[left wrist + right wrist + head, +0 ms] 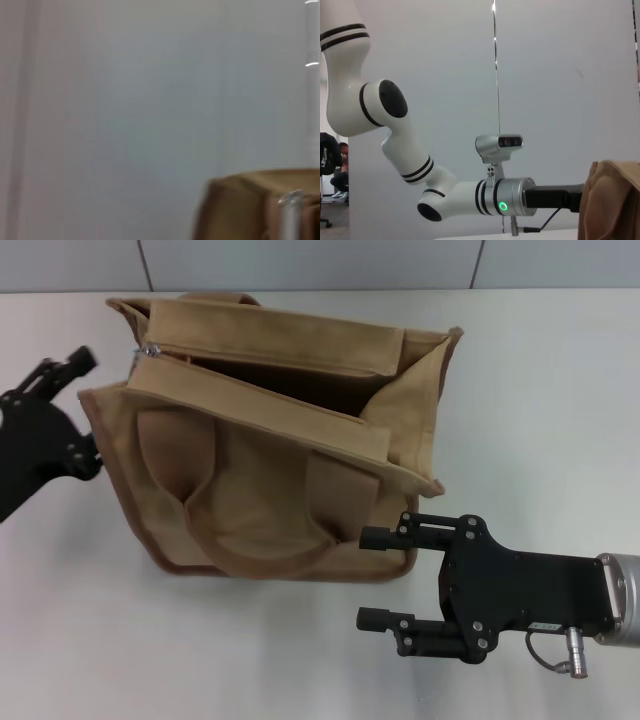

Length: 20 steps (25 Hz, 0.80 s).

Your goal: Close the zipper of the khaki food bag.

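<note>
Over on the left edge of the head view, the left gripper [68,364] sits just beside the khaki food bag [270,440], fingers [82,359] spread wide, holding nothing. The bag sits mid-tabletop [540,390], its top panel gaping open. The zipper [152,348] slider is parked at the bag's left end, near that gripper. On the right, the right gripper [375,578] hangs by the bag's front corner, fingers wide apart and empty.

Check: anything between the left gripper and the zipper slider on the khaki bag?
Nothing visible. The small silver zipper slider sits at the tan canvas food bag's far-left top corner; the black left gripper hovers beside that corner, only bare white table between.
</note>
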### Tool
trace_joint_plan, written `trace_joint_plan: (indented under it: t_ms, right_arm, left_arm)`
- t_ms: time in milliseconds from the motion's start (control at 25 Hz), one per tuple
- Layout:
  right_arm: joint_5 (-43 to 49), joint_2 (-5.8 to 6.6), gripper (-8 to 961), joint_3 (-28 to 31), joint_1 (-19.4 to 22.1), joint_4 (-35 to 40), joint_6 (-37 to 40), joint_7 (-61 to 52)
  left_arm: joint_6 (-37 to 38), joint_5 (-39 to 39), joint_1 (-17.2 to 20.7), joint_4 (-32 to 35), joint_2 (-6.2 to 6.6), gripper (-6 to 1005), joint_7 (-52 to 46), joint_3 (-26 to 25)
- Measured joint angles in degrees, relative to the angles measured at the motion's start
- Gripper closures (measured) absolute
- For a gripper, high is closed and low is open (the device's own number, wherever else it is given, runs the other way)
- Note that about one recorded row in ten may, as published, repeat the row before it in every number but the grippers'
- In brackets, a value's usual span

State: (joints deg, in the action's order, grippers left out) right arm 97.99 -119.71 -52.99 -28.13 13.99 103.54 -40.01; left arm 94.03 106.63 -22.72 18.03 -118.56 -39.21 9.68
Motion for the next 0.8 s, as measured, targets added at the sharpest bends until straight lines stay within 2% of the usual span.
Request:
trace_joint_plan:
  t_ms: [160,240,360,800]
  right_arm:
    - [-0.69,0.00,283,0.00,-0.08,-0.02,-0.03,0.06]
    - [-1.27,0.00,283,0.00,-0.24,-0.02,-0.08,0.12]
    - [-1.38,0.00,283,0.00,-0.41,-0.02,-0.11,0.17]
    - [-1.41,0.00,283,-0.01,-2.37,-0.02,-0.21,0.04]
  left_arm:
    - [1.98,-1.97,-1.10,-0.34,-0.16,201,-0.18,0.36]
    - [0.99,-5.80,-1.21,-1.68,-0.14,201,-0.48,0.34]
    - [-0.07,-7.19,-1.22,-2.15,-0.06,201,-0.51,0.33]
    - [-1.58,-7.24,-0.76,-2.41,-0.20,202,0.01,0.87]
